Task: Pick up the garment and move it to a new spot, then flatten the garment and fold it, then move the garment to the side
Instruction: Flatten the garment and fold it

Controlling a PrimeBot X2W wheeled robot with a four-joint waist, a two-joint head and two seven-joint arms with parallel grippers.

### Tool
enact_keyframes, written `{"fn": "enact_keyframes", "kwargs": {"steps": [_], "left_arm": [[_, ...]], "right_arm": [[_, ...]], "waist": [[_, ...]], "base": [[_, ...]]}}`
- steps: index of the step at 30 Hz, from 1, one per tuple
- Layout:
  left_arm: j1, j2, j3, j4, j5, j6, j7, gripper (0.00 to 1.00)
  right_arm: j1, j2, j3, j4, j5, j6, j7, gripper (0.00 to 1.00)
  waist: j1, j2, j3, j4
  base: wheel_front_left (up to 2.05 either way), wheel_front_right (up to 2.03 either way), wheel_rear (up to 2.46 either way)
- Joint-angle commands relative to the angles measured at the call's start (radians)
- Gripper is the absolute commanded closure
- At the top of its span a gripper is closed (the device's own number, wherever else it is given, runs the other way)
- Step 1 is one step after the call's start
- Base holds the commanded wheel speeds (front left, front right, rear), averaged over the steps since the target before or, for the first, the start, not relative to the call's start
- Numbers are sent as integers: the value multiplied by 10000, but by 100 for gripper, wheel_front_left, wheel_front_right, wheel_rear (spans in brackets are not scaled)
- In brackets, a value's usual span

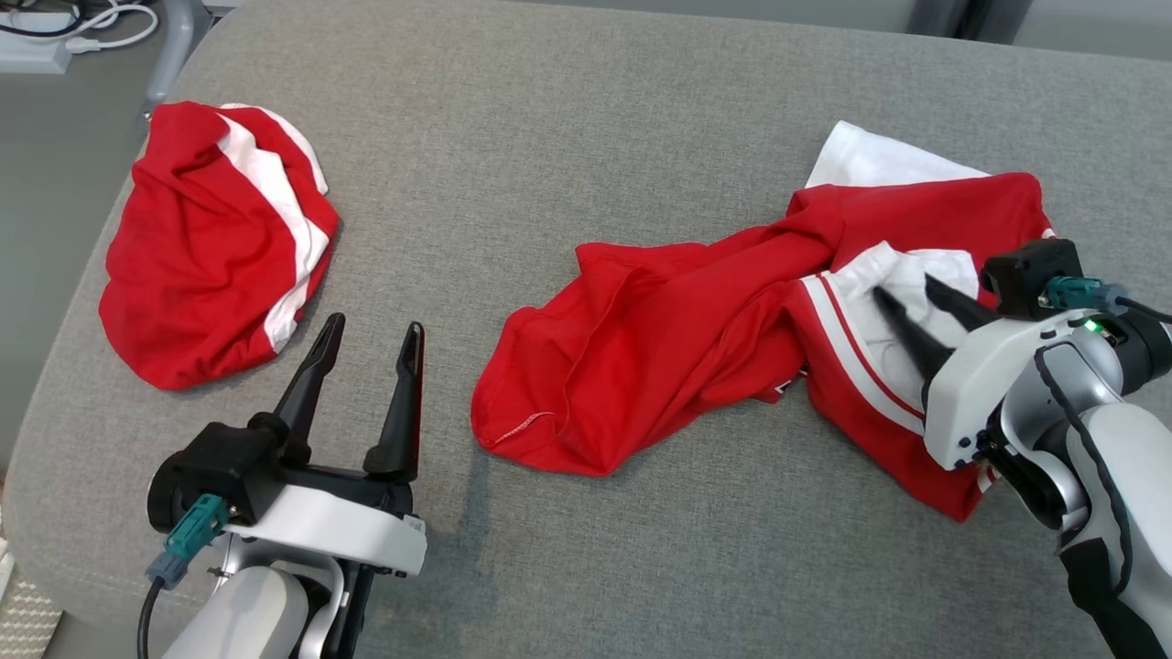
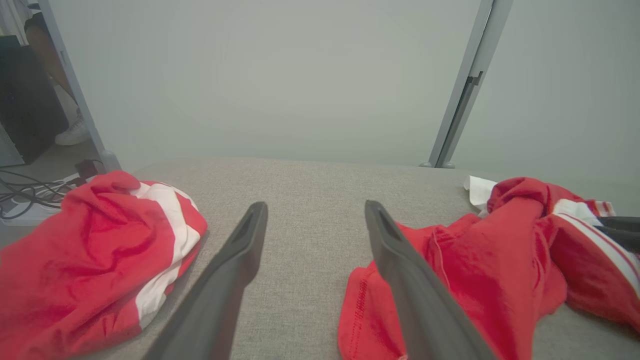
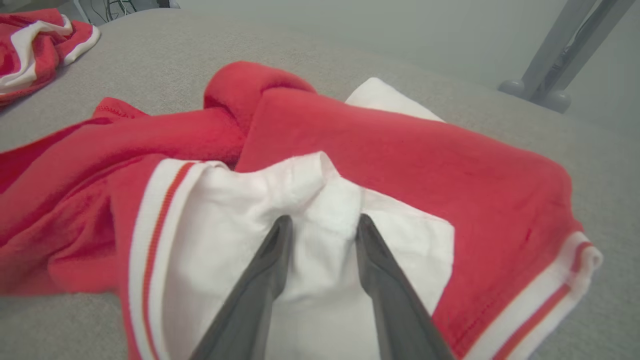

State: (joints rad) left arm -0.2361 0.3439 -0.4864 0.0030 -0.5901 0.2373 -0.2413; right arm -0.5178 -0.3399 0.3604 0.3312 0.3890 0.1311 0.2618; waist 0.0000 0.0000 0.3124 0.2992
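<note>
**A:** So, where is the garment sitting relative to the claws?

**B:** It is lying crumpled on the grey padded surface. It is bunching up under the right claw and trailing away toward the left claw, with its red hem ending just off that claw's right side.

**A:** And what are the claws doing?

**B:** The left one is standing wide and holding nothing, hovering over bare padding. The right one is standing partway narrow, with its fingers straddling a raised white fold. Whether it is already pinching that fold, I cannot tell.

**A:** How are you expecting the cloth to behave?

**B:** I am judging it as soft, light, limp knit. It is likely going to sag and drape from wherever it is taken, and a thin single layer may be slipping out of a loose pinch. That white ridge between the right fingers is looking like a good hold, since it is standing up and doubled over. The striped band just left of that claw is looking firmer still.

**A:** Anything to avoid?

**B:** Another red-and-white garment is lying bunched just off the left claw's left side.
</note>
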Motion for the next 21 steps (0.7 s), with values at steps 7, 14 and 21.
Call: {"fn": "enact_keyframes", "kwargs": {"steps": [7,14,21], "left_arm": [[-191,5,230,118,88,-53,-141,0],[-58,140,341,35,141,-15,-152,0],[145,350,450,-135,56,96,-62,0]], "right_arm": [[-24,-61,-211,-597,252,-7,-609,100],[515,75,-1694,-1908,-255,-7,-1238,100],[1922,524,-3006,-3787,-883,-5,-789,100]], "waist": [[0,0,-45,-400],[0,0,-239,-1025],[0,0,-297,-1590]], "base": [[0,0,0],[0,0,0],[0,0,0]]}}
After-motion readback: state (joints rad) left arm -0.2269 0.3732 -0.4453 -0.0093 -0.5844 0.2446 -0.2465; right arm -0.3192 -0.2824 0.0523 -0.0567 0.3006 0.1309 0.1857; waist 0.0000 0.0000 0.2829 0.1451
